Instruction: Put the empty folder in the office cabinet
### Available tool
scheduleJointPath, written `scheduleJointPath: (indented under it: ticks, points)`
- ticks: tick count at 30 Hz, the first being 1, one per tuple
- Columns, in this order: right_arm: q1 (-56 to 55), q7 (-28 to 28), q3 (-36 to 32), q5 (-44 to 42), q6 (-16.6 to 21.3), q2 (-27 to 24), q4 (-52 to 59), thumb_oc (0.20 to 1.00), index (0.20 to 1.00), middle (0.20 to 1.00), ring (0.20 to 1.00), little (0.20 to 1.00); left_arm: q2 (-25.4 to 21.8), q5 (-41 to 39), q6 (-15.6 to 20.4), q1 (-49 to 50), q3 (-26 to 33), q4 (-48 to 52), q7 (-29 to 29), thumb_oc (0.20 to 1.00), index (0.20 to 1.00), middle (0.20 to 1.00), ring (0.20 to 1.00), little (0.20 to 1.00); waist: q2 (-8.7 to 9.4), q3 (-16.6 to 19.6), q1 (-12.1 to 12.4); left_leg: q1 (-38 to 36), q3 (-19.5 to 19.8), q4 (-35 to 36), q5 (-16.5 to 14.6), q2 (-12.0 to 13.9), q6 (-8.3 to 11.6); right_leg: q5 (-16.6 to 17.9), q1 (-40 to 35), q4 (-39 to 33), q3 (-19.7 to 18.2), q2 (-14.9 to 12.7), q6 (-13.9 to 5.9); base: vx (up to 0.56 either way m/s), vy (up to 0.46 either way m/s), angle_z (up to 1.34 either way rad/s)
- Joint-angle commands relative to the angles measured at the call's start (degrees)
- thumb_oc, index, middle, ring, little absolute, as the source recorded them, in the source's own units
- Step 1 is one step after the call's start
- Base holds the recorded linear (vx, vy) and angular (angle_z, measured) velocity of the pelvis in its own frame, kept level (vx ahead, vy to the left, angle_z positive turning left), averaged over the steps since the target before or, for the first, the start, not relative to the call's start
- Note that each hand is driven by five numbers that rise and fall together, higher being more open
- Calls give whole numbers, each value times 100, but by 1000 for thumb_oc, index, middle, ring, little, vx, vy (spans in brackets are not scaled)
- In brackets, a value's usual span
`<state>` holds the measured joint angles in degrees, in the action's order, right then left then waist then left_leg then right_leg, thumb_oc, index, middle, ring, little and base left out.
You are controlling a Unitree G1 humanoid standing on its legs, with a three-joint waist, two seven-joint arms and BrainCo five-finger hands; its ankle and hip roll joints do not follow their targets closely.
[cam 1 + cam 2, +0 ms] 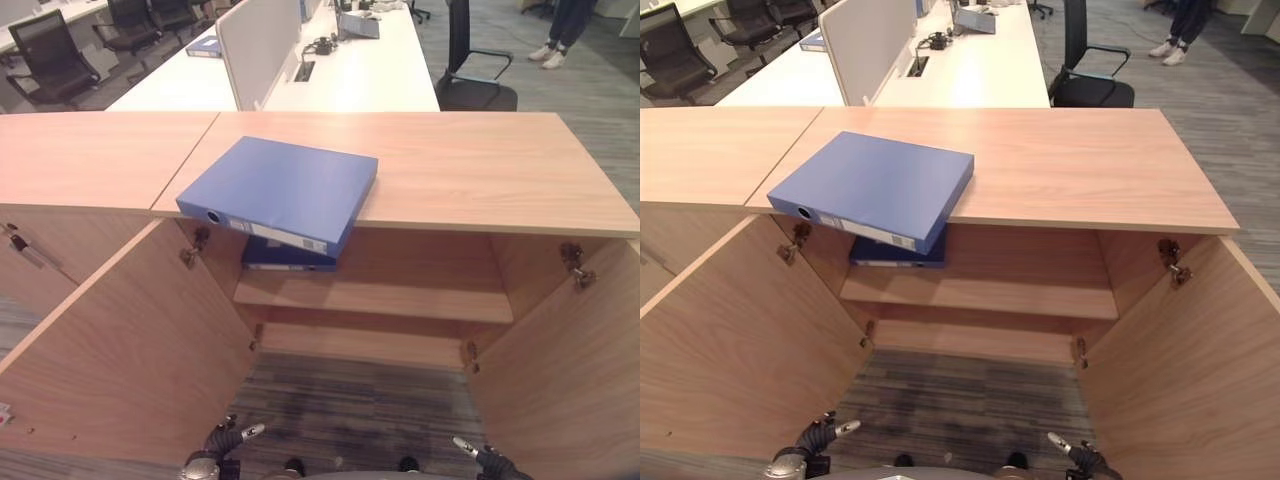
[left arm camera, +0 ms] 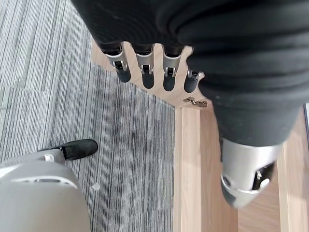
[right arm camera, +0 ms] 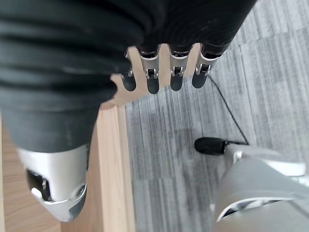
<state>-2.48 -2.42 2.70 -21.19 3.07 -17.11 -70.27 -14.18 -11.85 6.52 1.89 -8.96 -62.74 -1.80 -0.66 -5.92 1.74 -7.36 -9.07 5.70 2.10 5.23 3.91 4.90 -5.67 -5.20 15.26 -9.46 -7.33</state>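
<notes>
Both hands hang empty while the blue folder lies on top of the open cabinet.

The left hand (image 1: 225, 440) at the lower left and the right hand (image 1: 480, 456) at the lower right show straight, relaxed fingers above the carpet, touching nothing. The blue folder (image 1: 285, 190) lies flat left of centre on the cabinet top (image 1: 470, 170), its spine end jutting past the front edge. A second blue folder (image 1: 285, 257) lies on the upper shelf (image 1: 400, 295) just below it, between the two open doors.
</notes>
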Motion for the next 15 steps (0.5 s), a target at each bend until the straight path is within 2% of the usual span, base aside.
scheduleJointPath:
  ticks: [1, 4, 6, 10, 11, 14, 15]
  points:
    - [359, -5, 181, 113, 66, -8, -86, 1000, 1000, 1000, 1000, 1000, -143, 321, 213, -479, -54, 202, -150, 1000, 1000, 1000, 1000, 1000, 7, -275, -39, -50, 391, -112, -365, -314, -59, -452, -188, 398, -290, -137, -202, 0, 0, 0]
    - [343, -21, 169, 148, 71, -25, -88, 1000, 1000, 1000, 1000, 1000, -286, 570, 255, -500, -109, 743, -319, 1000, 1000, 1000, 1000, 1000, 5, -287, -26, -72, 435, -117, -364, -290, -47, -487, -219, 421, -275, -116, -179, 12, -45, 3]
    - [341, -81, 84, 140, 107, -60, -92, 1000, 1000, 1000, 1000, 1000, -510, 939, 299, -456, -76, 1567, -613, 1000, 1000, 1000, 1000, 1000, 3, -302, 9, -65, 477, -118, -351, -277, -36, -514, -244, 421, -261, -94, -168, 4, -30, 4]
    - [191, -322, -173, 177, 296, 43, 3, 1000, 1000, 1000, 1000, 1000, -932, 2113, 324, 188, 433, 3379, -1489, 1000, 1000, 1000, 1000, 1000, 77, -317, 156, -56, 566, -116, -344, -254, -9, -534, -335, 341, -167, -63, -176, 16, -56, 13]
    - [180, -327, -165, 182, 297, 51, 7, 1000, 1000, 1000, 1000, 1000, -931, 2136, 303, 228, 446, 3424, -1493, 1000, 1000, 1000, 1000, 1000, 84, -310, 148, -59, 569, -117, -346, -255, -8, -534, -343, 335, -163, -63, -176, 36, -49, 10]
    - [41, -412, -315, 297, 345, 78, -40, 1000, 1000, 1000, 1000, 1000, -1015, 3309, 385, 737, 824, 4519, -2042, 1000, 1000, 1000, 1000, 1000, 154, -249, 238, -89, 614, -90, -380, -244, 22, -543, -473, 200, -95, -19, -182, 57, -59, 12]
    - [19, -394, -309, 297, 334, 83, -49, 1000, 1000, 1000, 1000, 1000, -1017, 3373, 433, 775, 884, 4692, -2109, 1000, 1000, 1000, 1000, 1000, 164, -252, 248, -90, 623, -83, -385, -231, 30, -541, -480, 187, -91, -17, -186, 45, -43, 20]
